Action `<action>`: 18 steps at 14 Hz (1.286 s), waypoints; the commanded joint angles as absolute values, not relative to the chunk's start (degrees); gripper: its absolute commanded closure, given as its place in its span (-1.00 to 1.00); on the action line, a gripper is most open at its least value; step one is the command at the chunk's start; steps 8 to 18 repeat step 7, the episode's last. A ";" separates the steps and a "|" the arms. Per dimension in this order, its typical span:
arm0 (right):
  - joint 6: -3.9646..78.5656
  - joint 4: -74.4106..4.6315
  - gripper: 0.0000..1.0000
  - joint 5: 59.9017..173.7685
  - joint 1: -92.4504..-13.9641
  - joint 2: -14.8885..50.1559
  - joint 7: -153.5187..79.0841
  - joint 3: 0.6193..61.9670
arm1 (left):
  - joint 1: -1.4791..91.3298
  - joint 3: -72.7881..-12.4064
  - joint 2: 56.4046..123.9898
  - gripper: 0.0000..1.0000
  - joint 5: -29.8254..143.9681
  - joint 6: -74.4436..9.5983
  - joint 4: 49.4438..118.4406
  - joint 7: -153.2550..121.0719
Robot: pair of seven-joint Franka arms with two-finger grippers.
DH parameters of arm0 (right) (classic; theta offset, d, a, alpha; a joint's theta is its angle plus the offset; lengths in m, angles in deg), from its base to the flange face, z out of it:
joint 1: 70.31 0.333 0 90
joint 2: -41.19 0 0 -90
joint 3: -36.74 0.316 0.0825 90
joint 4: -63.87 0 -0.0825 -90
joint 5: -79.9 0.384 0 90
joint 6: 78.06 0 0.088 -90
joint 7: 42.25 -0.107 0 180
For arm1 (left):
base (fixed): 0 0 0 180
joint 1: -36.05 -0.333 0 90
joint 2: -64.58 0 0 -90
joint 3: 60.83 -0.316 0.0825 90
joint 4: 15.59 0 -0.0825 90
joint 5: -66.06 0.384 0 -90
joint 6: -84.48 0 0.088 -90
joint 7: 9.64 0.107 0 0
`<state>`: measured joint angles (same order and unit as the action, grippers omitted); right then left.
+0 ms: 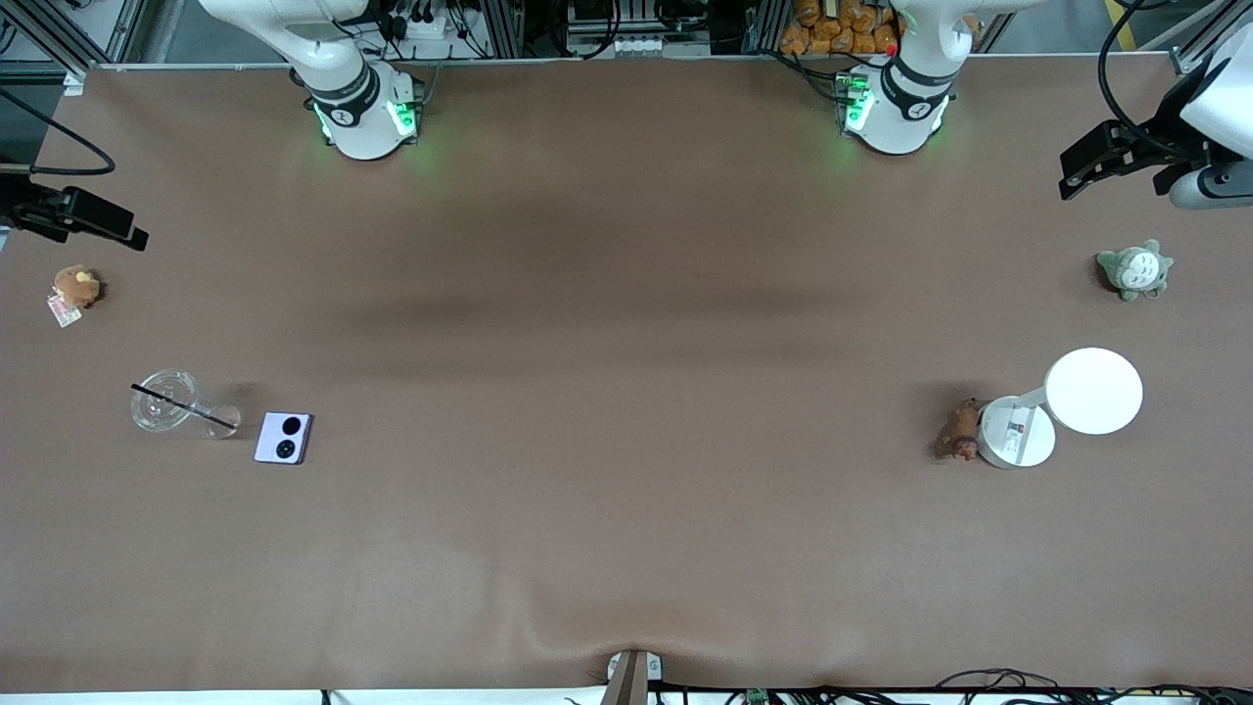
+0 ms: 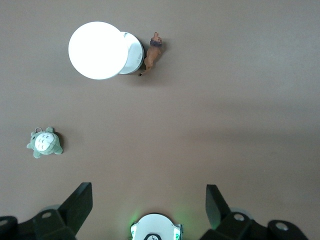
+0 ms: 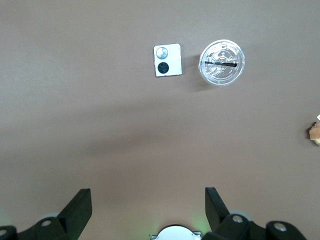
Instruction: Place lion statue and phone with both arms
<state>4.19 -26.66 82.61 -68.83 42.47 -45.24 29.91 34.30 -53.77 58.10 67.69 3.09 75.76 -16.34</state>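
Risk sits with the lion statue [image 1: 958, 433] at middle right, touching the white lamp [image 1: 1018, 432], which spread left jaws may knock; phone [image 1: 284, 437] lies lower left, right jaws spread.

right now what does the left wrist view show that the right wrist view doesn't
Only the left wrist view shows the lion statue beside the white lamp, the grey-green plush and the open left gripper.

Only the right wrist view shows the phone, camera circles up, beside the clear cup with its black straw, the edge of a brown plush and the open right gripper.

Both show the bare brown table, and in each the gripper hangs high above it, holding nothing.
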 commanded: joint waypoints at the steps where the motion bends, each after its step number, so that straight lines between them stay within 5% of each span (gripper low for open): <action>1: 4.82 -27.98 -1.00 81.92 -67.76 44.26 -44.89 29.27 | 33.24 -53.63 58.86 -1.00 66.77 4.32 73.88 -17.81; 18: 5.18 -28.15 -1.00 81.84 -67.49 44.26 -44.71 29.36 | 30.95 -53.72 58.95 -1.00 63.34 4.41 73.97 -19.66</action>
